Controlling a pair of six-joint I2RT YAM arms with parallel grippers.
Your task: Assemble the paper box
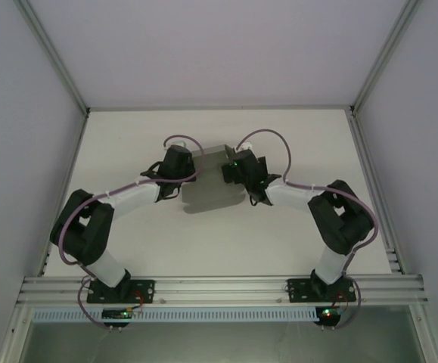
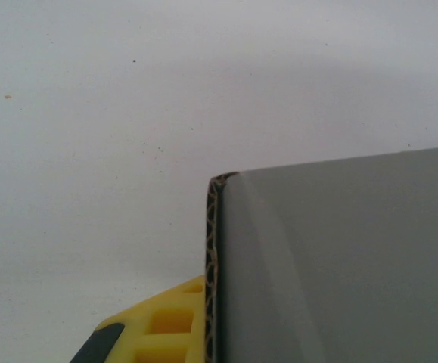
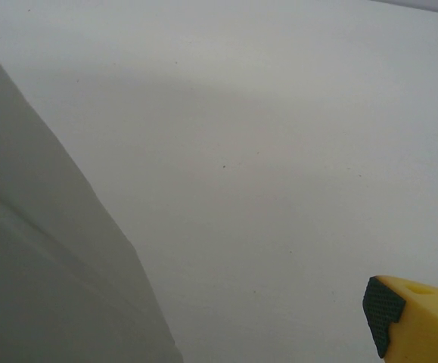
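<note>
Near the middle of the top view, the paper box (image 1: 208, 190) sits on the white table (image 1: 128, 144), directly between my two grippers. My left gripper (image 1: 185, 168) is at the upper left edge of the box and my right gripper (image 1: 238, 168) is at its upper right edge, both very close to the cardboard. From my left wrist, the grey cardboard fills the lower right of the frame, and its corrugated edge (image 2: 212, 272) stands upright, touching the inner side of one yellow finger (image 2: 166, 325) at the bottom. The other finger is hidden, so I cannot tell if this gripper pinches the box. From my right wrist, the grey cardboard occupies the lower left of the frame, while one yellow finger with a black pad (image 3: 408, 318) is in the lower right corner, with bare table between them. This gripper is spread wide open.
</note>
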